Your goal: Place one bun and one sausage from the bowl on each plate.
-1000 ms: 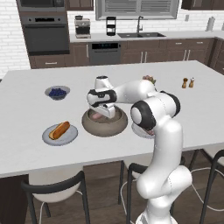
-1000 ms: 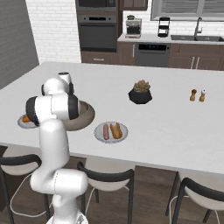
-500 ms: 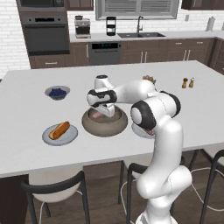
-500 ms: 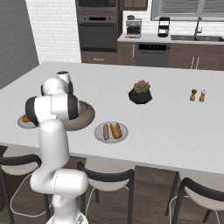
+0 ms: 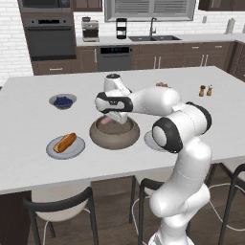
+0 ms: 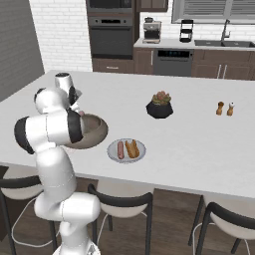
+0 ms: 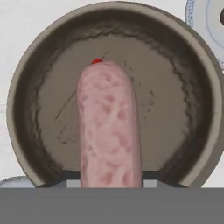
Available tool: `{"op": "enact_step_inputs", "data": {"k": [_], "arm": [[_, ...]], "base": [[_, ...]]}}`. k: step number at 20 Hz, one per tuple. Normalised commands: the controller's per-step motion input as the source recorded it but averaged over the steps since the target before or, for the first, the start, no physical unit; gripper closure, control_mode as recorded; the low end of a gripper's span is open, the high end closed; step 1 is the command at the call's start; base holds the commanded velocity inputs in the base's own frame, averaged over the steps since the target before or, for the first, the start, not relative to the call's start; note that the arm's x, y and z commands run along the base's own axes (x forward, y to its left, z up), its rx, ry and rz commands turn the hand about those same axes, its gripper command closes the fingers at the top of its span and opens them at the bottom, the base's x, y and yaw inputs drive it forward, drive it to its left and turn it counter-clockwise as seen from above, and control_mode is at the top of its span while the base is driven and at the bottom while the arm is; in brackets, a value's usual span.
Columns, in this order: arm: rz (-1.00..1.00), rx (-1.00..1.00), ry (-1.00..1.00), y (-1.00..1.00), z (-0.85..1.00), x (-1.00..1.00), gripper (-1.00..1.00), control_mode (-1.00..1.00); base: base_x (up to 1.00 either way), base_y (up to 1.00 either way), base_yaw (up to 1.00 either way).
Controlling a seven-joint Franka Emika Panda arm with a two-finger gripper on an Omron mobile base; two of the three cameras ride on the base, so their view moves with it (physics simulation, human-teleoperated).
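A mottled pink sausage point(image 7: 109, 127) is held clamped in the end effector point(image 5: 113, 118) just above the wide, round grey-brown stone-like bowl point(image 5: 115, 135), which otherwise looks empty. The transfer step is judged to be in hand. A lift clear of the rim is called for next, then a carry, probably to the grey plate point(image 5: 65, 147) with only a bun on it; the other plate point(image 6: 127, 150) already holds both.

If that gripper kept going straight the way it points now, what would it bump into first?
Most likely the floor of the bowl right under it; the gripper holds a sausage, whose tip would probably touch first.
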Motion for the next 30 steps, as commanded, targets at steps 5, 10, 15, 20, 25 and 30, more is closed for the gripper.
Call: {"op": "enact_step_inputs", "data": {"k": [5,10,15,20,25,30], "arm": [[0.12,0.14,0.03,0.04,0.39,-0.72,1.0,-1.0],[0.11,0.12,0.0,0.36,0.19,-0.7,1.0,-1.0],[0.11,0.07,0.03,0.59,0.21,-0.43,1.0,-1.0],[0.14,0.0,0.0,0.73,0.0,-0.12,1.0,-1.0],[0.16,-0.1,0.02,0.76,-0.1,0.0,1.0,-1.0],[0.16,-0.21,0.0,0.51,-0.04,0.0,1.0,-1.0]], "base": [[0.0,0.0,0.0],[0.0,0.0,0.0],[0.0,0.0,0.0],[0.0,0.0,0.0],[0.0,0.0,0.0],[0.0,0.0,0.0]]}}
